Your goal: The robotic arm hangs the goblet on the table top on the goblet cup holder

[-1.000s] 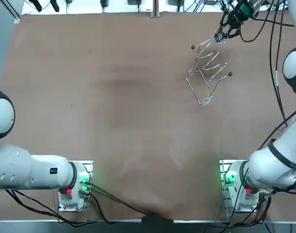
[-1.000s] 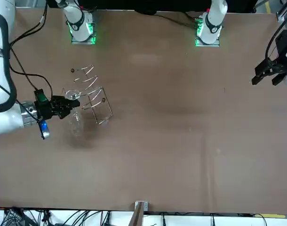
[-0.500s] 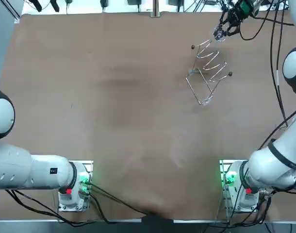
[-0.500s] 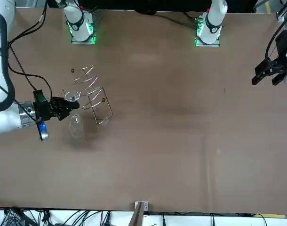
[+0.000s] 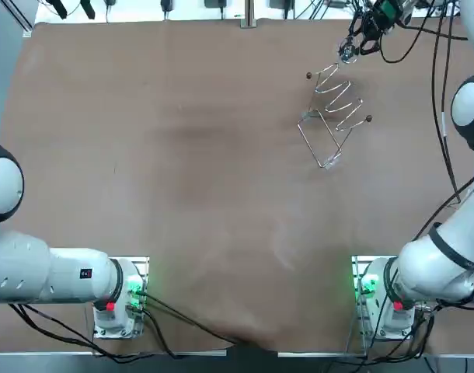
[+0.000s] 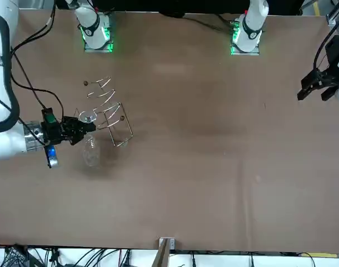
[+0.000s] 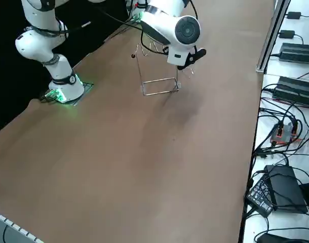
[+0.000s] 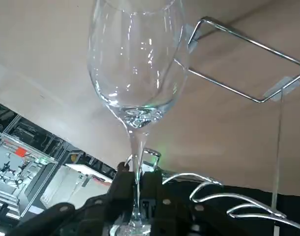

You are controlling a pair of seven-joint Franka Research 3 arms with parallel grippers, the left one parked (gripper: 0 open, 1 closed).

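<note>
The right pincer (image 8: 136, 189) is clamped narrow on the stem of the goblet (image 8: 136, 73). It holds the goblet near the far edge of the tabletop (image 5: 182, 155), just beside the outer end of the goblet cup holder (image 5: 335, 109). The goblet's long axis runs across the pincer, bowl down. The goblet is clear, smooth glass. The holder is thin bent wire with wavy rails and ball tips. The next move probably requires aligning the stem with a rail slot.
</note>
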